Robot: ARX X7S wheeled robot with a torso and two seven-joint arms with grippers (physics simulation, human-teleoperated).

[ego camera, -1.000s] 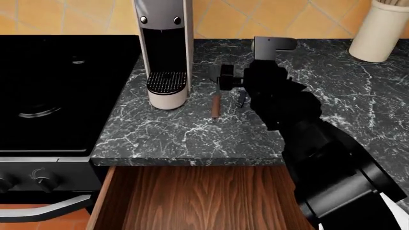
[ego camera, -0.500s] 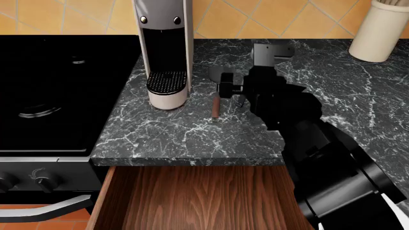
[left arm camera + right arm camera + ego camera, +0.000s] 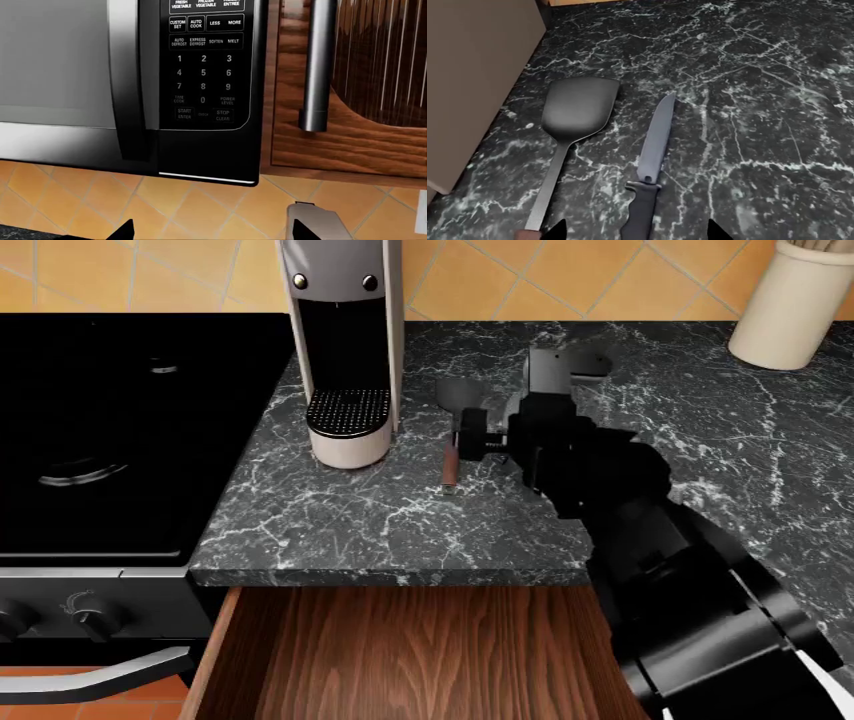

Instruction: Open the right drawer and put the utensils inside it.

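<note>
The right drawer (image 3: 414,660) stands pulled open below the counter edge, its wooden floor bare. On the dark marble counter the spatula (image 3: 580,107) lies with its grey head (image 3: 458,392) toward the wall and its brown handle (image 3: 453,465) toward me. Parallel beside it lies the knife (image 3: 656,135), hidden under my arm in the head view. My right gripper (image 3: 635,232) hangs open just above the counter, its tips either side of the knife's dark handle (image 3: 640,215). My left gripper (image 3: 213,232) is open and empty, raised up near the microwave.
A coffee machine (image 3: 347,350) stands close beside the spatula, its side (image 3: 474,75) near the right gripper. A black stovetop (image 3: 120,430) lies left of the counter. A cream container (image 3: 801,300) stands at the back right. Microwave (image 3: 133,75) and cabinet handle (image 3: 317,65) face the left wrist.
My right gripper has moved toward the counter's front edge along the utensils, uncovering the spatula head. The drawer and utensils have not moved.
</note>
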